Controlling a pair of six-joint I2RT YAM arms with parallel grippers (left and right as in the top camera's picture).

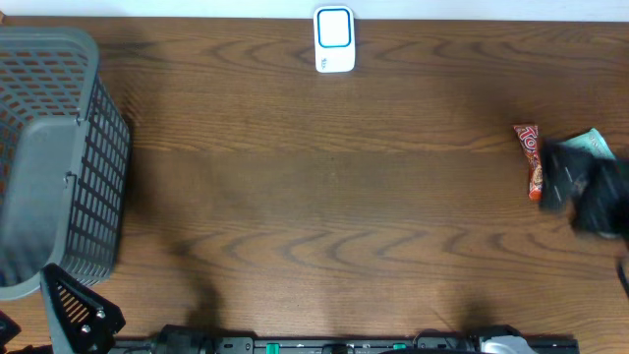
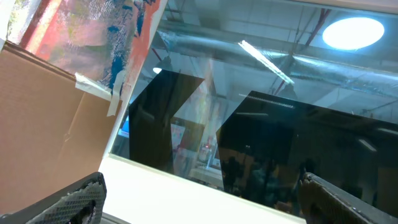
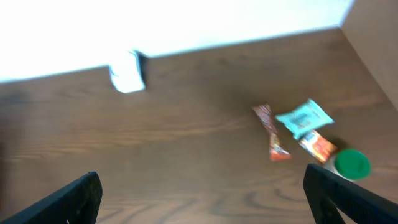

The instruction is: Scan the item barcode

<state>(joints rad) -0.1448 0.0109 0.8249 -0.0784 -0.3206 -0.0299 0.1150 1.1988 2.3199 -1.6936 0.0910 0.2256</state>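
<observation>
Overhead, the right arm is just a dark smear at the right edge, sitting over part of the teal packet, and the grey basket runs off the left side. Right wrist view is soft all over, so no print is readable on the red snack bar.

Black left claw; textured fingers

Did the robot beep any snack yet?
Not yet. Done: nothing shows; the red bar and teal packet lie far from the scanner. In hand: nothing; the right fingers are open and empty above the table, and the left fingers are open, pointing away from it. Left: grab one item and show its barcode to the scanner.
</observation>
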